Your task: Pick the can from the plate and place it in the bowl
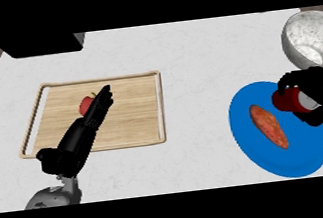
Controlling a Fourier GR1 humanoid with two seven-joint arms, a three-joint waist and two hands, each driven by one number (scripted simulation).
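We see our right hand (319, 94) curled round the red can (291, 100), over the blue plate (297, 161) at its two o'clock edge. The speckled bowl (312, 38) sits toward twelve o'clock of it. Our left hand (85, 129) rests with fingers straight above the wooden tray (135, 114), holding nothing.

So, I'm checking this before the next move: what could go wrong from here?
The right hand is curled round the can, above the blue plate. The can looks tilted, so it might land on its side in the bowl. The bowl's near rim sits close to the hand and could get knocked. The orange food lies just beside the can and may get brushed.
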